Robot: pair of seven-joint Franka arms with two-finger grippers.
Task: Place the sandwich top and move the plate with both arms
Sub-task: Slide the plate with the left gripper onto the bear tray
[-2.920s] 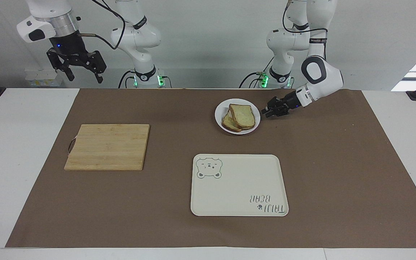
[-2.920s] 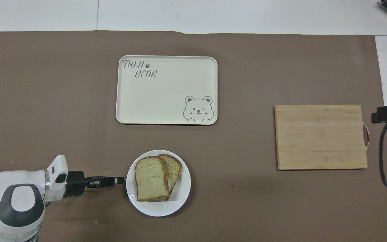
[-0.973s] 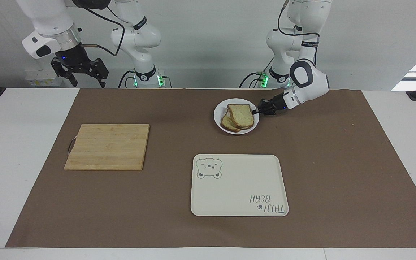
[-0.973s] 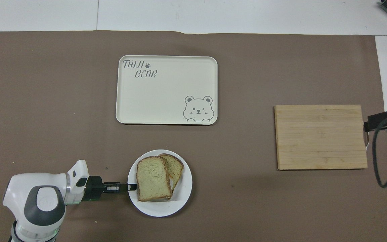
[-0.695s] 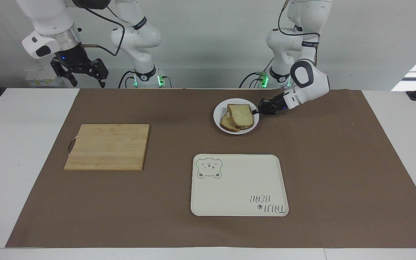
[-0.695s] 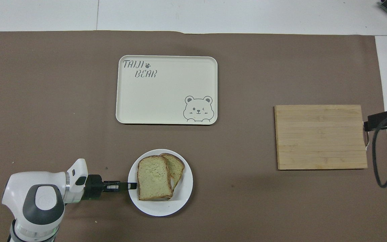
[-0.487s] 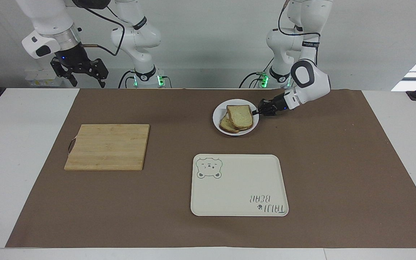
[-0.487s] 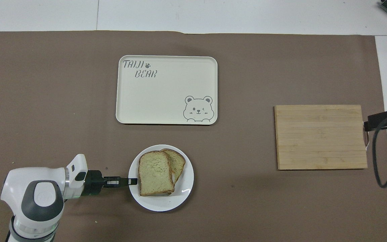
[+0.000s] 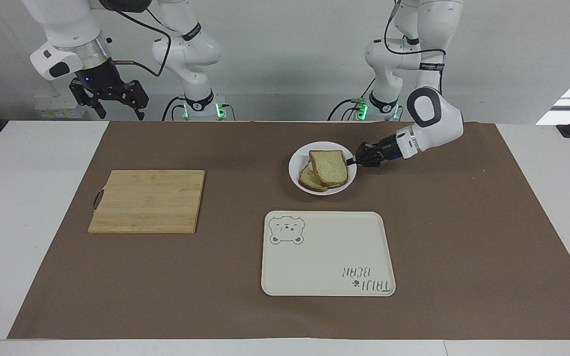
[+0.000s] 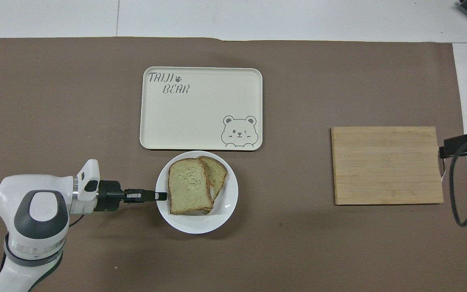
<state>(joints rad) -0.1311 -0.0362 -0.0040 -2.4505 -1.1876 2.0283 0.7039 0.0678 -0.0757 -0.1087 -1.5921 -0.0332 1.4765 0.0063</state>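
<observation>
lower slice mostly hidden under sandwich top, filling can't be seen; left gripper tips at plate rim, too small to tell how they sit on it; right gripper cut off at overhead edge, only dark stub beside cutting board

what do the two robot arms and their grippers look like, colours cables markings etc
Both arms are glossy white with rounded segments and dark grey joint panels, and black cables run along them. The left gripper is slim and black on a white wrist. The right gripper is black with splayed links, under a silver collar with a small blue light. Green lights glow at both bases.
</observation>
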